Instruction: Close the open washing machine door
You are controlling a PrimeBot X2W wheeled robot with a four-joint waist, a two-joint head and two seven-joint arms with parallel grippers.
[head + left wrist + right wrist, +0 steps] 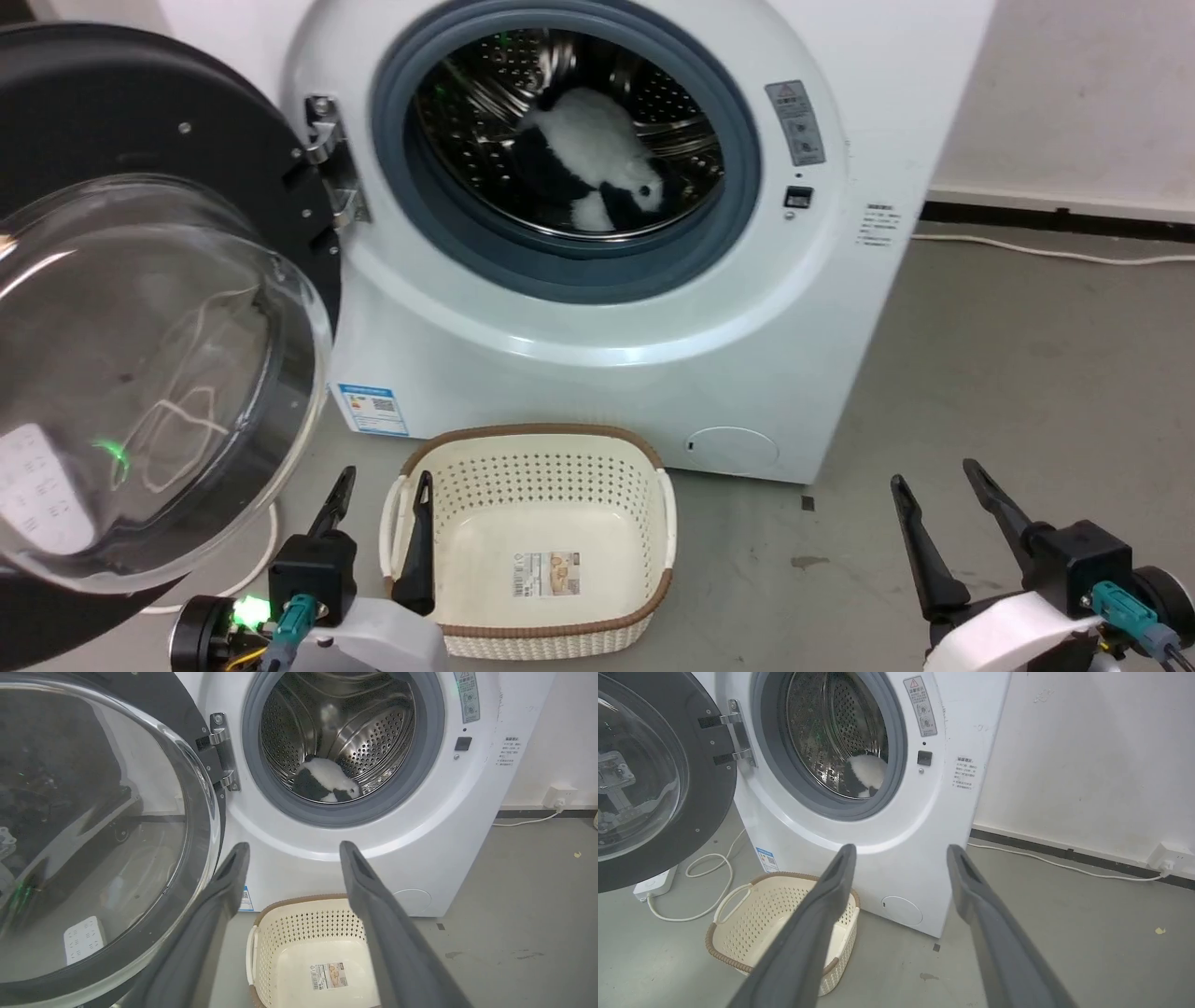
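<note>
The white washing machine [579, 373] [434, 826] [924, 849] stands ahead with its round front open. Its black-rimmed door [140, 308] [93, 835] [649, 779] is swung wide to the left on its hinge [327, 159], the clear glass bowl bulging toward me. A black and white plush [597, 168] lies in the steel drum. My left gripper [381, 490] [293, 851] is open low at the lower left, just right of the door's edge, fingers empty. At the lower right my right gripper [936, 481] [901, 854] is open too, holding nothing.
A cream perforated basket [644, 485] [285, 924] [738, 914] sits on the grey floor right before the machine, between my arms. A white power strip [656, 884] and cable [710, 891] lie on the floor under the door. Another cable [1046, 250] runs along the wall at the right.
</note>
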